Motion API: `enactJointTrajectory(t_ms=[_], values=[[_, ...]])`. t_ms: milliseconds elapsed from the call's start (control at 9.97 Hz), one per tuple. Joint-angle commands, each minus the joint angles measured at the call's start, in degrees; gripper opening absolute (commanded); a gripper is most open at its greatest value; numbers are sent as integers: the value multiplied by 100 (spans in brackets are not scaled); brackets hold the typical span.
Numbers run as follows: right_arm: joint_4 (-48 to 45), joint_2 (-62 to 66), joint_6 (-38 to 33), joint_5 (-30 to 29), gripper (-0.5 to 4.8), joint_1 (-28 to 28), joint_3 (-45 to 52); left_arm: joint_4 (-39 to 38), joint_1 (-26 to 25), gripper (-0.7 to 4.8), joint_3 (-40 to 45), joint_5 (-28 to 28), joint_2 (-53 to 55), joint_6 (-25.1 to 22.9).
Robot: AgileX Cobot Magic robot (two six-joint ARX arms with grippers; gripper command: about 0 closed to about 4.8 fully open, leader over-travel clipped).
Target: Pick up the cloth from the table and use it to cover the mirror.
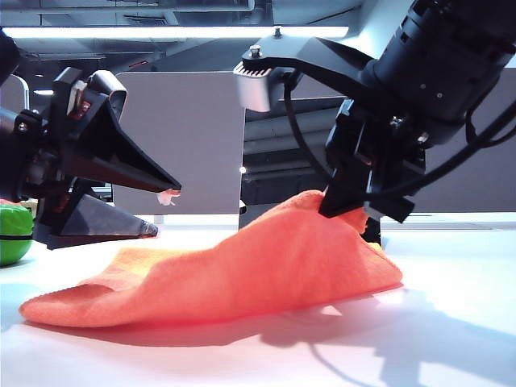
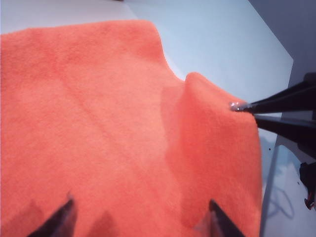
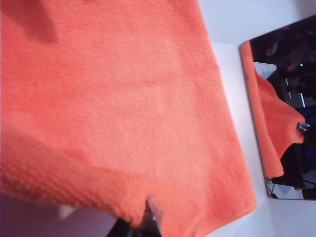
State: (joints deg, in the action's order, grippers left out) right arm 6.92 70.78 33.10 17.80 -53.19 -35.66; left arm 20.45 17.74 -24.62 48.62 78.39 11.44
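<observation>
Centrally in the exterior view, the cloth is seen on the table, one corner lifted at right by the right gripper, its fingers pressed together on the fabric. At left, the left gripper is held above the cloth with fingers spread, nothing between them. The right wrist view shows the mirror, at its right edge, reflecting the cloth. A green round object is noted at far left.
</observation>
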Motion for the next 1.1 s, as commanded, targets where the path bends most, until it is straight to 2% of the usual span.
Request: enactJointTrajectory(t_ms=[100, 201, 301, 501, 602, 802, 902, 1103], values=[[-125, -37, 13, 70, -6, 114, -20, -1128, 4, 310, -11, 63, -431, -739], [-151, -37, -7, 68, -6, 269, -20, -2111, 4, 311, -13, -496, -1016, -1816], [-321, -37, -11, 7, -6, 422, -20, -3003, 4, 377, -15, -1537, -1838, -3292], [-470, -37, -9, 9, -6, 422, -20, -3473, 4, 377, -26, -2350, -1829, -4409], [-485, -37, -11, 7, -6, 422, -20, -3436, 2, 377, -42, -2813, -1827, -4994], [-481, -37, -13, 4, -6, 420, -20, -3145, 2, 377, -50, -2800, -1790, -5042], [-474, -37, -13, 4, -6, 420, -20, -3099, 2, 377, -55, -2496, -1639, -5040], [-413, -37, -13, 4, -6, 417, -20, -3110, 2, 377, -173, -2260, -1314, -4999]])
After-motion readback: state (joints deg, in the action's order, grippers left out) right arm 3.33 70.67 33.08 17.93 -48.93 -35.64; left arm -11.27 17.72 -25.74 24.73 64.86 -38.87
